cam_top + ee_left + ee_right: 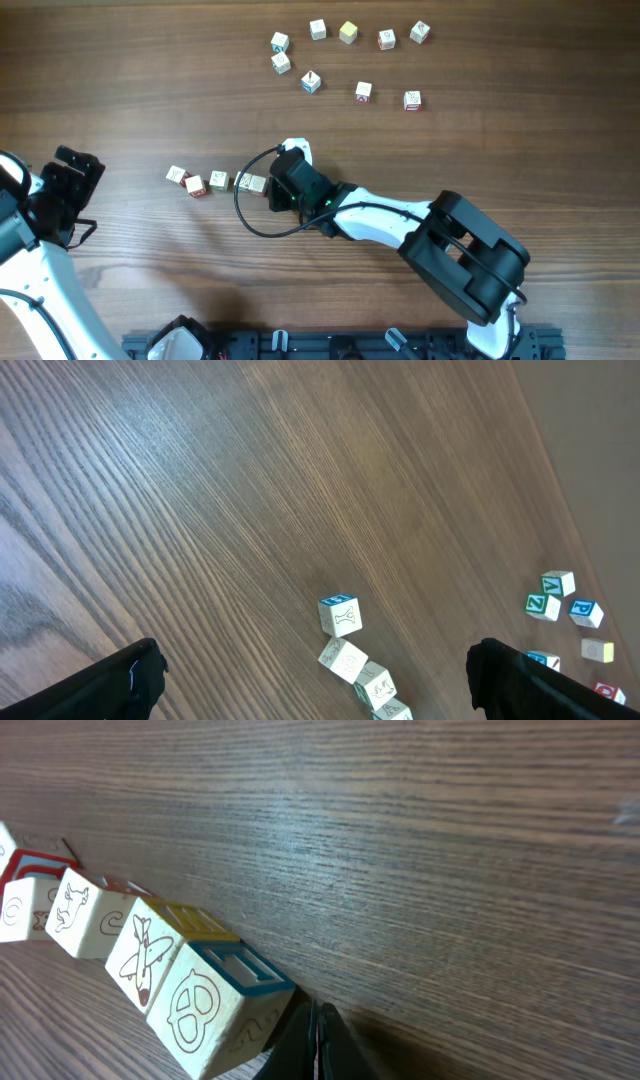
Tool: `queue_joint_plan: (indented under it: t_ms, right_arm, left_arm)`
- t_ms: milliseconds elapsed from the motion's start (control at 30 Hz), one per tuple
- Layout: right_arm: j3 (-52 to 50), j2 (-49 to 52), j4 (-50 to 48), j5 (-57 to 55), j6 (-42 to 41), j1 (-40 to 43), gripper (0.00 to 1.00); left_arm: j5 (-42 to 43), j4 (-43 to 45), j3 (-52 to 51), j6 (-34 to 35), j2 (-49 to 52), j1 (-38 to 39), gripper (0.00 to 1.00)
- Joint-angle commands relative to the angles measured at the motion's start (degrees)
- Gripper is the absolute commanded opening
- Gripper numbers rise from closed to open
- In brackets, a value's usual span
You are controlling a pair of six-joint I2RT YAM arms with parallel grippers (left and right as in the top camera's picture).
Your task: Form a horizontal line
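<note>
My right gripper (318, 1038) is closed on nothing, just beside the right end of the line of cubes (218, 181), which lies left of the middle of the table (120, 80). I count four or five cubes there, slightly crooked. Nine loose cubes (348, 32) lie at the far side. All are small and pale with printed faces, and the table is brown, grained wood. My left gripper (315, 670) stands wide and empty.

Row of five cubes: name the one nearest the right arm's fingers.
The right-end cube, with the pretzel drawing; the shut fingers sit beside it, the other four farther left.
</note>
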State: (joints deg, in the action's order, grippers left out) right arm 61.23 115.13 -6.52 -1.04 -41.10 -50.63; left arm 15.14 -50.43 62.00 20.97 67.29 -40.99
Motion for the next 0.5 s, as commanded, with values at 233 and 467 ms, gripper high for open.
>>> queue_joint_plan:
  t_ms: [233,467]
  right_arm:
    - [-0.2,1.5,-2.5,5.4,0.7,0.1,0.04]
    - [-0.2,2.3,-5.1,7.6,2.2,0.2,0.04]
  left_arm:
    - [0.9,0.0,0.7,0.5,0.0,-0.3,1.00]
    - [0.9,0.0,0.7,0.5,0.0,-0.3,1.00]
